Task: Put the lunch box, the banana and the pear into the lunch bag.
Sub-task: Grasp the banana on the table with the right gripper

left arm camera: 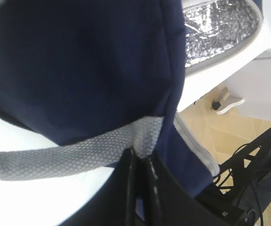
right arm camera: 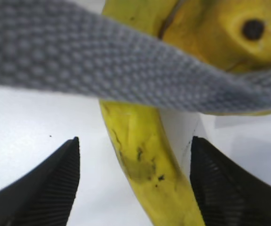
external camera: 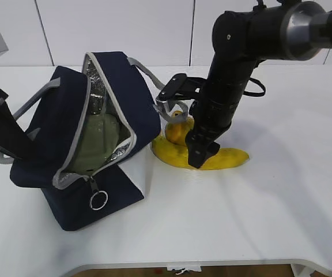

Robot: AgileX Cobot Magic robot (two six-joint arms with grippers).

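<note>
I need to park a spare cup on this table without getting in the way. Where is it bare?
Bare: the table right of the banana and along the front edge before the lunch bag. Crowded: between bag and banana, where the pear and right gripper sit.

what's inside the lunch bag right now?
The lunch bag stands unzipped, silver lining showing. The pale green lunch box sits inside. The bag's walls hide anything beneath or beside the box. The banana and the pear lie outside on the table.
</note>
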